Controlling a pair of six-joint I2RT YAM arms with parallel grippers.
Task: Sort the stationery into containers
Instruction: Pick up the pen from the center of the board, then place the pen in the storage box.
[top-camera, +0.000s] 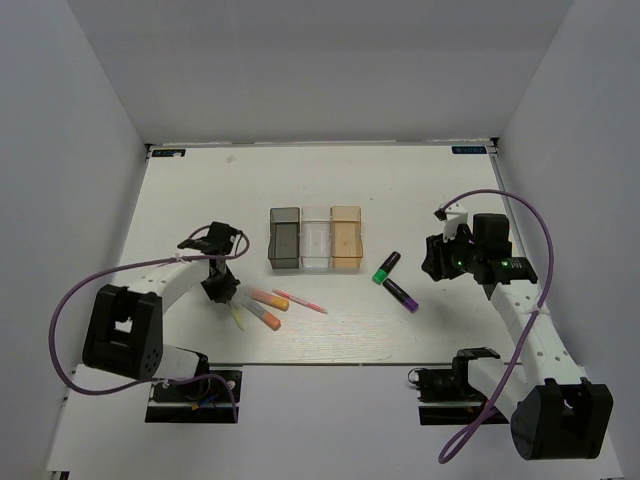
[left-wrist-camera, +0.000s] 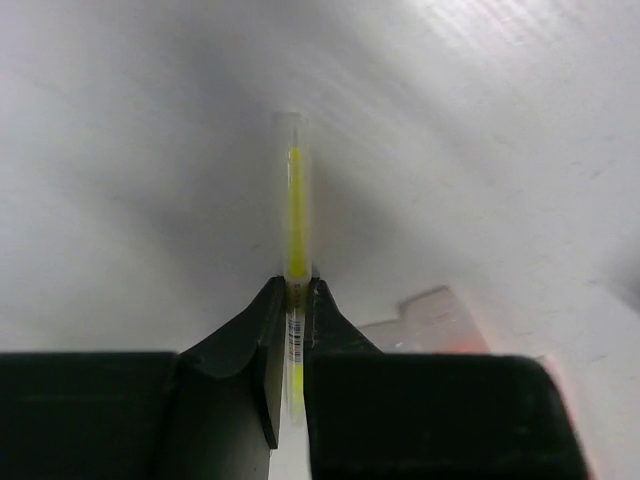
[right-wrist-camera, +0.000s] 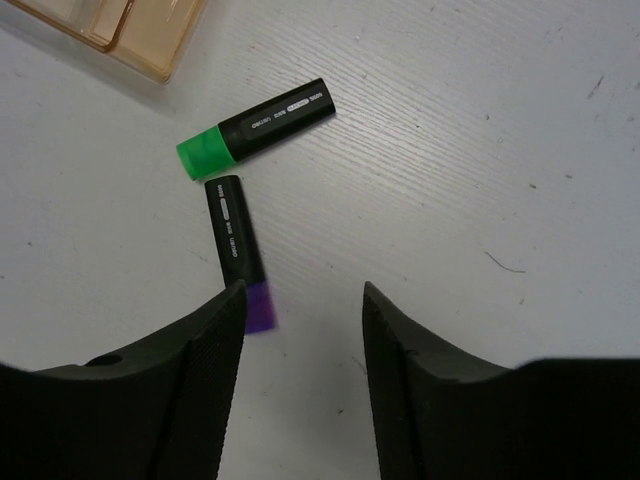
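My left gripper (top-camera: 227, 297) (left-wrist-camera: 296, 292) is shut on a thin clear pen with yellow ink (left-wrist-camera: 295, 205), also seen in the top view (top-camera: 237, 319), low over the table. Two stubby orange highlighters (top-camera: 269, 298) (top-camera: 265, 315) and a thin pink pen (top-camera: 300, 301) lie just right of it. The three joined bins stand mid-table: dark grey (top-camera: 285, 238), clear (top-camera: 316, 238), tan (top-camera: 346, 238). My right gripper (top-camera: 436, 262) (right-wrist-camera: 303, 300) is open and empty above the table, beside the purple-and-black highlighter (right-wrist-camera: 235, 243) (top-camera: 401, 294). The green-and-black highlighter (right-wrist-camera: 255, 128) (top-camera: 386, 267) lies by it.
A corner of the tan bin (right-wrist-camera: 120, 30) shows at the top left of the right wrist view. A blurred orange highlighter (left-wrist-camera: 440, 322) lies right of my left fingers. White walls enclose the table on three sides. Purple cables loop beside both arms.
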